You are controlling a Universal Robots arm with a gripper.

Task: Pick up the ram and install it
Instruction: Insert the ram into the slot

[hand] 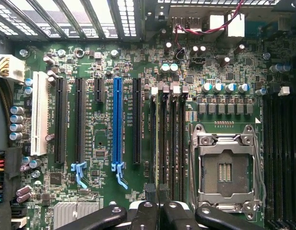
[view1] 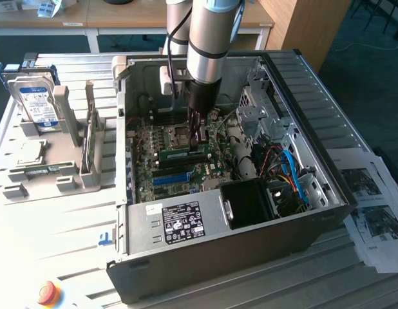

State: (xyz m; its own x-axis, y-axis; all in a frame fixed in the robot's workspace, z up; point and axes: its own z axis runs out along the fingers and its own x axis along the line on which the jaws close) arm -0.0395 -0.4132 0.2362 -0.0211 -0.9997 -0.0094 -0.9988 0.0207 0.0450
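The gripper [view1: 199,143] [hand: 157,192] reaches down into the open computer case [view1: 250,248], its fingers [hand: 151,194] pressed together on the ram [view1: 180,154] [hand: 154,143]. The green stick stands on edge along the black memory slots [hand: 173,143], though whether it is seated in one cannot be told. Just beside those slots is the open processor socket [hand: 225,168], farther across the motherboard [view1: 144,170] runs a blue slot [hand: 118,122], and outside the case, toward the exterior view's left, a hard drive [view1: 35,103] stands in a grey rack [view1: 76,177].
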